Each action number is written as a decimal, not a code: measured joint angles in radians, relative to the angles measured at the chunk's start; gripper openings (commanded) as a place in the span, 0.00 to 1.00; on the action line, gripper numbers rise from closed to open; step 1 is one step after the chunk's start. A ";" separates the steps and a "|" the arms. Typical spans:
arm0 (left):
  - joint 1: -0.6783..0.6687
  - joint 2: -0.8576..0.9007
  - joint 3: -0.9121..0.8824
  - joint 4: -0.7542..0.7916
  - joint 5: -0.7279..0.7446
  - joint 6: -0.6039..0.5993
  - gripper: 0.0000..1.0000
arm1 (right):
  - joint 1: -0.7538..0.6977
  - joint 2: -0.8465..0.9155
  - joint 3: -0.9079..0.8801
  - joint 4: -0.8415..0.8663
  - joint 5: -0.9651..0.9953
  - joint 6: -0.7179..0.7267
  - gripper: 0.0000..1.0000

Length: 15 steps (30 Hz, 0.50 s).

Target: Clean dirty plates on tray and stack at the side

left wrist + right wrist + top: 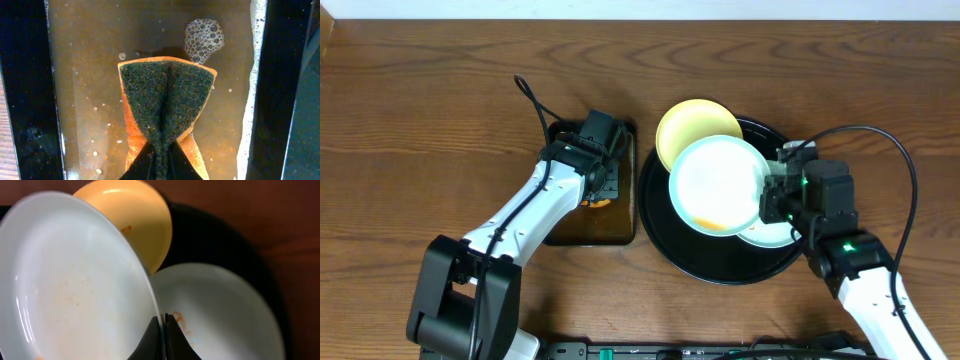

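My right gripper (772, 197) (164, 330) is shut on the right rim of a pale mint-blue plate (715, 185) (75, 285), which it holds tilted above the black tray (720, 270) (215, 235). The plate shows faint orange specks and a smear at its low edge. A pale yellow plate (692, 128) (140, 220) leans at the tray's back. A second mint-blue plate (772, 236) (220, 310) lies flat under the held one, with an orange smear. My left gripper (603, 186) (161, 162) is shut on a folded green-and-orange sponge (165, 95).
The sponge hangs over a rectangular dark pan (565, 228) (30, 100) left of the tray, filled with brownish water and a patch of foam (202, 40). Bare wooden table (420, 100) lies all round. A black cable (880, 135) loops behind the right arm.
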 measured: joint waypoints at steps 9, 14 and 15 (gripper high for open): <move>0.000 0.000 0.000 0.000 0.000 0.000 0.09 | 0.015 0.000 0.070 0.000 0.087 -0.138 0.01; 0.000 0.000 0.000 0.000 0.000 0.000 0.09 | 0.082 0.000 0.096 0.000 0.144 -0.180 0.01; 0.000 0.000 0.000 0.000 0.000 0.000 0.08 | 0.094 0.000 0.097 -0.005 0.159 -0.185 0.01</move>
